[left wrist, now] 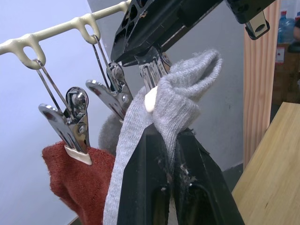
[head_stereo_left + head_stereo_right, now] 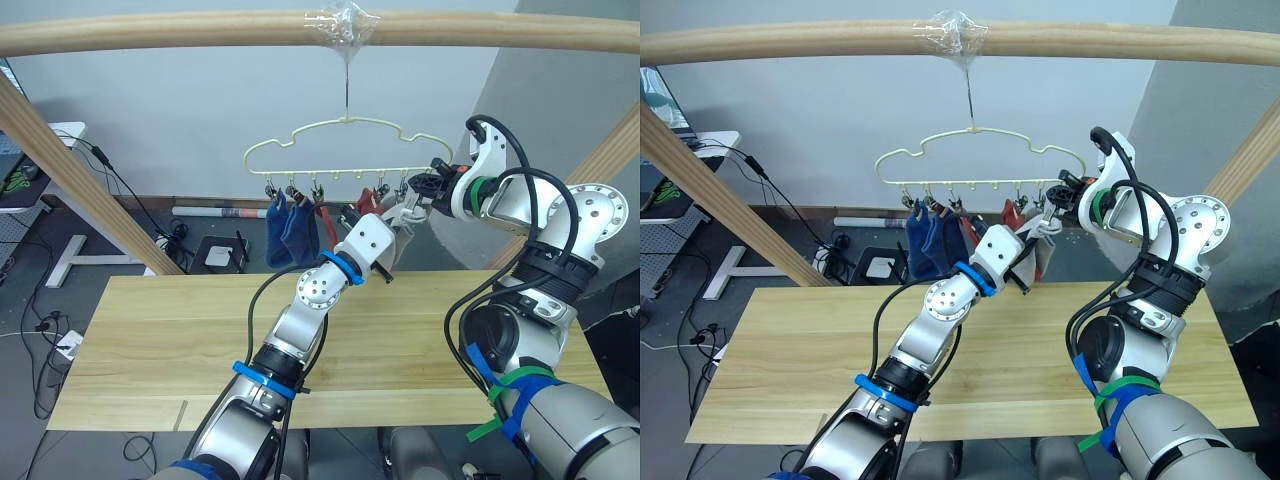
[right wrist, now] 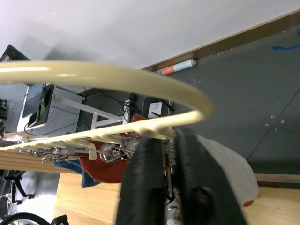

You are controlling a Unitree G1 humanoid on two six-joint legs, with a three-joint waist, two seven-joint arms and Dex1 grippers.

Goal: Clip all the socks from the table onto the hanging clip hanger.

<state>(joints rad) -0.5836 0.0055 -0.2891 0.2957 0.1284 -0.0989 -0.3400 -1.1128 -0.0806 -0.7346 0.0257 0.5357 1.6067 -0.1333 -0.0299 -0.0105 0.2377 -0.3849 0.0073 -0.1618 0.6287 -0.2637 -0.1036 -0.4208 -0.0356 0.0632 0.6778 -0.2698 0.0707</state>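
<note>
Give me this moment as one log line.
left gripper: shut on grey sock | right gripper: squeezing clip at clip hanger | table: no socks

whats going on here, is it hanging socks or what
Yes. The left pincer is shut on a grey sock, holding it up to a clip at the right end of the clip hanger. The right pincer squeezes that clip. Blue socks and rust red socks already hang. The table has no socks left.

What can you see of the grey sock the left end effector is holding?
The grey sock is soft ribbed knit, light grey, folded over at its top. It hangs upright between the left end effector fingers, which are shut on it. Its upper edge meets a metal clip on the clip hanger, beside a rust red sock.
</note>
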